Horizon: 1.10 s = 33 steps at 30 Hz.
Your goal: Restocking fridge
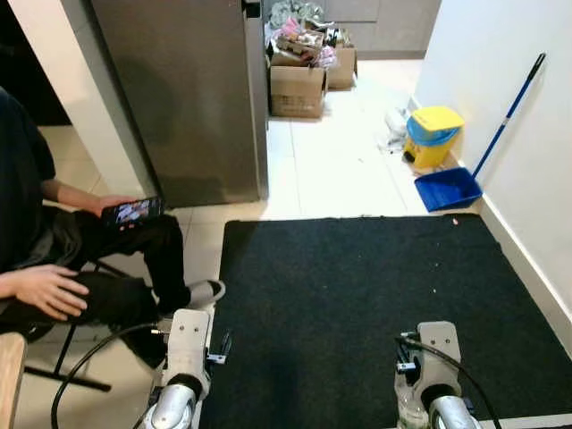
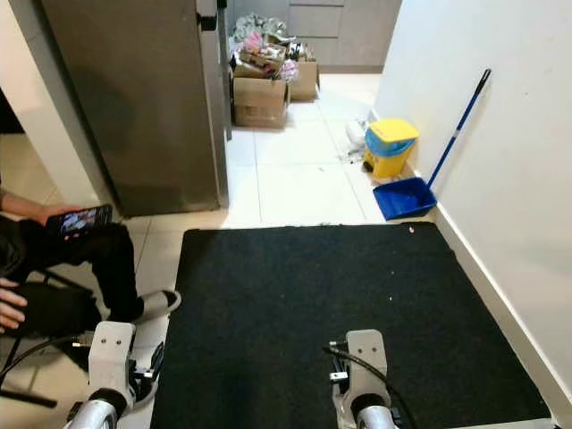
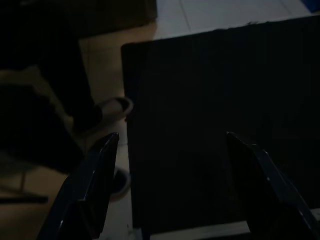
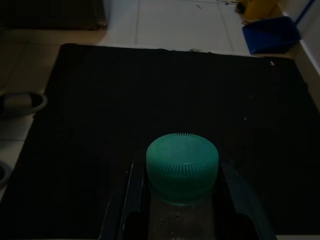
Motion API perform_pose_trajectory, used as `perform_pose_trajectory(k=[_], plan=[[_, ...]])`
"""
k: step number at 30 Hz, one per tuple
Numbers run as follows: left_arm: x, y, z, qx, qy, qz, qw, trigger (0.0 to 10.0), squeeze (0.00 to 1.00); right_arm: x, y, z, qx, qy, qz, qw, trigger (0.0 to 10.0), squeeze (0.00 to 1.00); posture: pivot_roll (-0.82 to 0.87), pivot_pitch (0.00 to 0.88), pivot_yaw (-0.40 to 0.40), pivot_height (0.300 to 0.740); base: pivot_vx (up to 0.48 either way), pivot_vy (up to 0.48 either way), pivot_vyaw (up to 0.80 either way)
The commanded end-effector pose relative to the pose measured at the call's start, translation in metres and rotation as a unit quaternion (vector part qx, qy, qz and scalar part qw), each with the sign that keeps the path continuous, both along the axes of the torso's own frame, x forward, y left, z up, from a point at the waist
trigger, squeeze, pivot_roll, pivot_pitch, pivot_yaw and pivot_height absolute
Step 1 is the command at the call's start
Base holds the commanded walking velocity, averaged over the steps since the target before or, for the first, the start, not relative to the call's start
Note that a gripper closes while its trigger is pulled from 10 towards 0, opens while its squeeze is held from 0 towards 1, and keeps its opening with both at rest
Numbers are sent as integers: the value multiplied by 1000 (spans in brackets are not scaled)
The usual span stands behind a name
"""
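Note:
The tall grey fridge (image 1: 179, 89) stands ahead on the left, and I see its closed side. My right gripper (image 4: 182, 192) is shut on a clear bottle with a green ribbed cap (image 4: 182, 165), one finger on each side of the bottle's neck. It is held high over the black mat (image 1: 357, 286). My left gripper (image 3: 172, 137) is open with nothing between its fingers, above the mat's left edge. Both wrists (image 1: 183, 357) (image 1: 433, 366) show at the bottom of the head views.
A person sits on a chair at the left holding a phone (image 1: 132, 211), one slippered foot (image 1: 204, 291) by the mat's edge. Cardboard boxes (image 1: 298, 85) stand past the fridge. A yellow bin (image 1: 433, 136), blue dustpan (image 1: 450, 188) and broom line the right wall.

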<state>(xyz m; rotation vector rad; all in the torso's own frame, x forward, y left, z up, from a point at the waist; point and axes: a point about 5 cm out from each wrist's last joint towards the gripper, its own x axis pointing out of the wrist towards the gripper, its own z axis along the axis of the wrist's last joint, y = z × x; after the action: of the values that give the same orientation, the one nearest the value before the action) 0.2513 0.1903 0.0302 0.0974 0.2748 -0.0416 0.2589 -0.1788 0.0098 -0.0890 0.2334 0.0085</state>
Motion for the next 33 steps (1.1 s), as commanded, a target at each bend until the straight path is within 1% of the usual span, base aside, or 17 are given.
perform_pose_trajectory(k=[1,14,24,33], plan=[[-2,-4,-1,7,0,-11,1000,10000,0,-4,-3,-3,-1,6,-5,1000,10000,0,-63,158,-6,707,461,0,0],[-1,-4,-1,11,-1,-14,1000,10000,0,-4,-4,-4,-2,10,-8,1000,10000,0,-64,156,-3,707,434,0,0],[0,-5,-2,10,0,-16,1000,10000,0,-6,-5,-7,4,17,-17,1000,10000,0,-65,156,0,707,399,-264,0],[0,-6,-2,10,2,-19,1000,10000,0,-6,-7,-8,7,19,-23,1000,10000,0,-66,153,2,707,395,-267,-740]])
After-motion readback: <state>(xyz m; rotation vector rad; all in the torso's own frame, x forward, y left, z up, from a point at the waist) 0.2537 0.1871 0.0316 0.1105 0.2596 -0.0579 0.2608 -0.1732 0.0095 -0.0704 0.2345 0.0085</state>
